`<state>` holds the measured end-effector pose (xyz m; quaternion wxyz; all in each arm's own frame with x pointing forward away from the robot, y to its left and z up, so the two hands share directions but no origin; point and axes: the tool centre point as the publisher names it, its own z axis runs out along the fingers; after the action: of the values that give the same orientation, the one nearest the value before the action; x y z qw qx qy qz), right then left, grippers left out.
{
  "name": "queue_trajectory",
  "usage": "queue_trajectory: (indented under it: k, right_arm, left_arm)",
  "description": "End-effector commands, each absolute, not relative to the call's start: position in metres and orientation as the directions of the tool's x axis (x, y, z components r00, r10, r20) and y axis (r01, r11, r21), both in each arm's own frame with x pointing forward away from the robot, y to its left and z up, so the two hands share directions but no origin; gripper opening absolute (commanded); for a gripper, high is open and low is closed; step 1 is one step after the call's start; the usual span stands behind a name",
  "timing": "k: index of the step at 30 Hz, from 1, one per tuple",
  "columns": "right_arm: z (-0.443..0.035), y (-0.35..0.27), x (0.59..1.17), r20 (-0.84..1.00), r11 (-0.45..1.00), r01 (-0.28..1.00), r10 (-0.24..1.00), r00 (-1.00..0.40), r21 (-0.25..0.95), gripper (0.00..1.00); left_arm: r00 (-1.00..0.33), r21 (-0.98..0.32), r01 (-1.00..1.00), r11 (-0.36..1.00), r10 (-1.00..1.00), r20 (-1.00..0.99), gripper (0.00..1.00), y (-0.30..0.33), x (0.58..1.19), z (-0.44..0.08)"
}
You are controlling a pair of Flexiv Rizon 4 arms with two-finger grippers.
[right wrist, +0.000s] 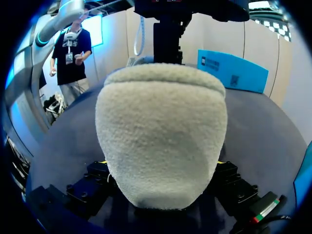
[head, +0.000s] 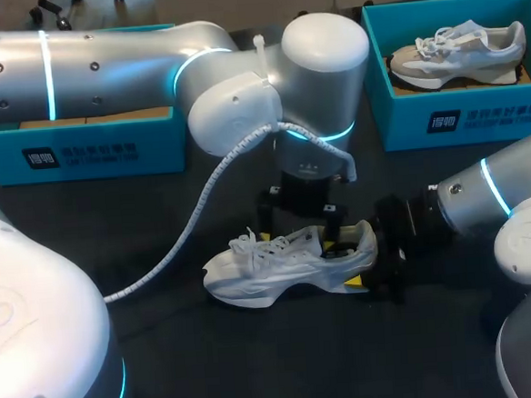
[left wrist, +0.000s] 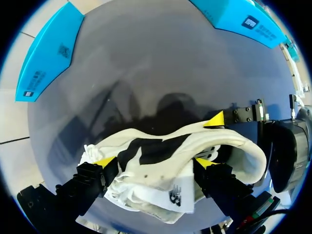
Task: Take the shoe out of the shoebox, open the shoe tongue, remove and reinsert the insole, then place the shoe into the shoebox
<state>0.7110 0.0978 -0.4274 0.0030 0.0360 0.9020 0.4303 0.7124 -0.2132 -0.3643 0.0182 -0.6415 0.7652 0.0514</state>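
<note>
A white sneaker (head: 280,269) lies on its sole on the black table, toe to the left. My left gripper (head: 306,234) hangs over its middle, open; in the left wrist view its fingers (left wrist: 105,161) straddle the laces and tongue of the sneaker (left wrist: 156,185). My right gripper (head: 377,266) comes in from the right and is shut on the heel. In the right wrist view the fuzzy heel (right wrist: 161,141) fills the space between the right gripper's (right wrist: 161,165) fingers. One of its yellow tips (left wrist: 216,120) shows beside the heel in the left wrist view.
A blue shoebox (head: 442,118) at the back right holds a second grey-and-white shoe (head: 456,51). Another blue box (head: 80,148) stands at the back left, partly behind my left arm. A white cable (head: 194,213) hangs from that arm.
</note>
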Motion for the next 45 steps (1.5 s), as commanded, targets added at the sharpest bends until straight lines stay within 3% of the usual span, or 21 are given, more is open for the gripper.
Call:
queue_trajectory:
  k: [1, 31, 36, 37, 38, 39, 45]
  right_arm:
    - [-0.428, 0.098, 0.712, 0.026, 0.631, 0.064, 0.070, -0.997, 0.773, 0.00]
    - [-0.428, 0.098, 0.712, 0.026, 0.631, 0.064, 0.070, -0.997, 0.773, 0.00]
    - [-0.428, 0.098, 0.712, 0.026, 0.631, 0.064, 0.070, -0.997, 0.773, 0.00]
    - [-0.428, 0.098, 0.712, 0.026, 0.631, 0.064, 0.070, -0.997, 0.773, 0.00]
    - [-0.428, 0.098, 0.712, 0.026, 0.631, 0.064, 0.070, -0.997, 0.773, 0.00]
    - [-0.428, 0.098, 0.712, 0.026, 0.631, 0.064, 0.070, -0.997, 0.773, 0.00]
    - [-0.428, 0.098, 0.712, 0.026, 0.631, 0.064, 0.070, -0.997, 0.773, 0.00]
  left_arm:
    - [-0.150, 0.070, -0.987, 0.144, -0.985, -0.085, 1.00, -0.199, 0.713, -0.358]
    - [-0.113, 0.120, -0.987, 0.111, -0.994, -0.010, 1.00, -0.151, 0.683, -0.303]
    - [-0.121, 0.123, -0.985, 0.120, -0.993, 0.002, 0.84, -0.150, 0.676, -0.300]
    - [-0.122, 0.124, -0.985, 0.122, -0.993, 0.005, 0.77, -0.150, 0.675, -0.299]
    - [-0.123, 0.124, -0.985, 0.122, -0.992, 0.007, 0.55, -0.150, 0.675, -0.298]
    - [-0.123, 0.125, -0.984, 0.123, -0.992, 0.009, 0.47, -0.150, 0.674, -0.298]
    - [-0.126, 0.133, -0.983, 0.127, -0.992, 0.017, 0.20, -0.149, 0.671, -0.297]
